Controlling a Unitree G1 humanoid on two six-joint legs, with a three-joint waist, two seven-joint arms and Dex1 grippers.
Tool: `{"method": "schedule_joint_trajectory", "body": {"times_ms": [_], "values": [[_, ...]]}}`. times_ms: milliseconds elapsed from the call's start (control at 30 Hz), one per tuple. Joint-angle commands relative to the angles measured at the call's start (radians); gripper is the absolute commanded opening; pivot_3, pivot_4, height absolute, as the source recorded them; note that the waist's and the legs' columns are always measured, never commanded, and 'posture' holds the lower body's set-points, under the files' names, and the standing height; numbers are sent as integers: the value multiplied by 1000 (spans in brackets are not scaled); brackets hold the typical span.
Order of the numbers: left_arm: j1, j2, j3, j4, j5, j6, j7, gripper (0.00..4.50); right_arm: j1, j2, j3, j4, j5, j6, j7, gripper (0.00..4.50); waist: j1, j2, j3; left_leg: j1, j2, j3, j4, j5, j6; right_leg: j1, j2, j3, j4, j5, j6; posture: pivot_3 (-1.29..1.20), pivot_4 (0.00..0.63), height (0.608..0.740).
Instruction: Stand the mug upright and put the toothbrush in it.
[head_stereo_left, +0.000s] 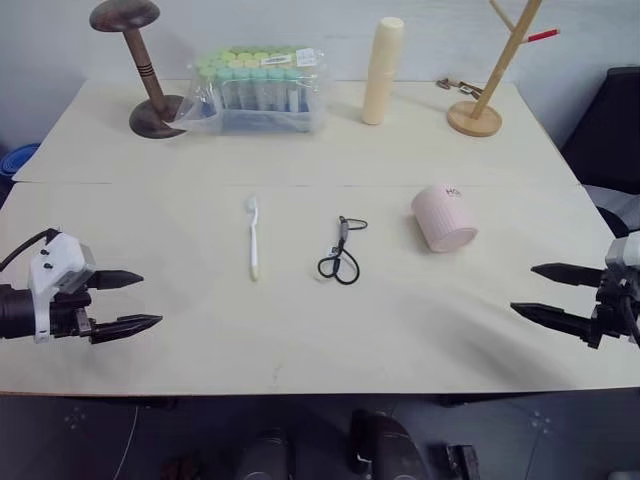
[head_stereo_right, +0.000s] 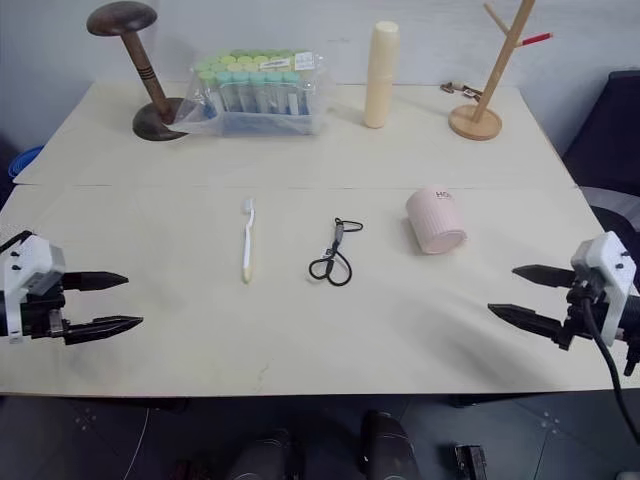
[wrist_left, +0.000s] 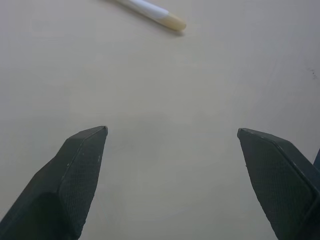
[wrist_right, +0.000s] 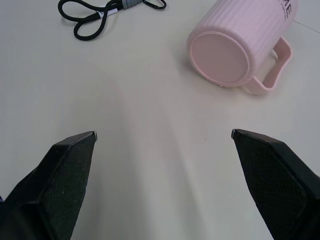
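Observation:
The pale pink mug (head_stereo_left: 444, 217) lies on its side right of the table's middle, its flat bottom turned toward me; in the right wrist view the mug (wrist_right: 240, 45) shows its handle. A slim white toothbrush (head_stereo_left: 253, 236) lies flat left of the middle, bristle head pointing away from me; its handle end (wrist_left: 160, 14) appears in the left wrist view. My left gripper (head_stereo_left: 135, 300) hovers open near the table's front left, apart from the toothbrush. Over the front right my right gripper (head_stereo_left: 535, 292) is open with nothing in it, short of the mug.
A black looped cord (head_stereo_left: 341, 256) lies between toothbrush and mug. Along the back stand a dark wooden stand (head_stereo_left: 140, 65), a clear bag of tubes (head_stereo_left: 258, 88), a tall cream cylinder (head_stereo_left: 383, 70) and a wooden branch stand (head_stereo_left: 490, 75). The table's front edge (head_stereo_left: 300, 390) is close below both grippers.

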Motion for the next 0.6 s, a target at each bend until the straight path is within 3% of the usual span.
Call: {"method": "schedule_joint_trajectory", "body": {"times_ms": [33, 600], "values": [[11, -3, 21, -22, 4, -10, 4, 4364, -1, 4, -25, -29, 13, 6, -10, 4500, 0, 0, 0, 0, 0, 0, 0, 0, 0, 0, 0, 0, 0, 0, 0, 0, 150, 740], [-34, -45, 16, -13, -3, 16, 71, 4364, -15, 3, -24, -55, 26, 43, -64, 4500, 1, 0, 0, 0, 0, 2, 1, 0, 0, 0, 0, 0, 0, 0, 0, 0, 150, 740]]}}
